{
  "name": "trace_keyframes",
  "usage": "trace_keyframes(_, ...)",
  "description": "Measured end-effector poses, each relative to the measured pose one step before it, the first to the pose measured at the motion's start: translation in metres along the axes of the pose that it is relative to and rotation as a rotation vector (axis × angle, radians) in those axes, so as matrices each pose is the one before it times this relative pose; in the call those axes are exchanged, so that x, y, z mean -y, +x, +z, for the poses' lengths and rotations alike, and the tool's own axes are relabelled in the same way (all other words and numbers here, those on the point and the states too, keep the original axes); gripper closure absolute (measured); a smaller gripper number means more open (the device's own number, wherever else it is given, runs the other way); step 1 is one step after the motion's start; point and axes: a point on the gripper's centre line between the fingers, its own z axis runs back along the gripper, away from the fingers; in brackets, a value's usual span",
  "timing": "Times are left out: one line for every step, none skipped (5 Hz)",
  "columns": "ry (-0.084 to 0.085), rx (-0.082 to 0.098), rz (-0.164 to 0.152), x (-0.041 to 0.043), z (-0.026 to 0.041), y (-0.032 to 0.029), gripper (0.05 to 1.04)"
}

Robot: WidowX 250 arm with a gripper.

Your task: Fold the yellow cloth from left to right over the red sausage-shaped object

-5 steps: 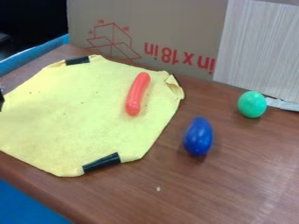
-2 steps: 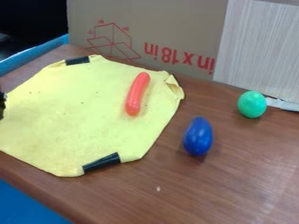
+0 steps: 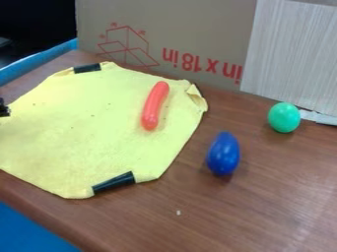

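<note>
We see the red, sausage-shaped toy [image 3: 154,106] lying on the yellow cloth [image 3: 85,138], and cannot tell whether the gripper [image 3: 4,109] at the view's left edge is clenched.

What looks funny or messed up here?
The cloth lies mostly flat, but its upper right corner is crumpled and folded over. A tiny pale speck, maybe a crumb, sits on the table.
</note>
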Motion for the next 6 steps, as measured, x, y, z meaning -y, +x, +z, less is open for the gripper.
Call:
trace_keyframes(-0.0197,-0.0147,-0.0036,0.00311,0.00067,-0.00199,0.908)
trace_keyframes(-0.0568,-0.0198,0.0066,0.01301,0.00769,-0.00051,1.009)
trace_keyframes(-0.0913,-0.0141,0.0171,0.04243,0.02000,0.01293,1.025)
trace_keyframes(-0.0307,-0.0116,0.0317,0.03914,0.00464,0.01194,1.026)
trace_keyframes(-0.0099,-0.0168,0.0357,0.04528,0.00063,0.00972,1.026)
trace_keyframes(0.0072,-0.0150,0.0178,0.03682,-0.00694,0.00222,1.026)
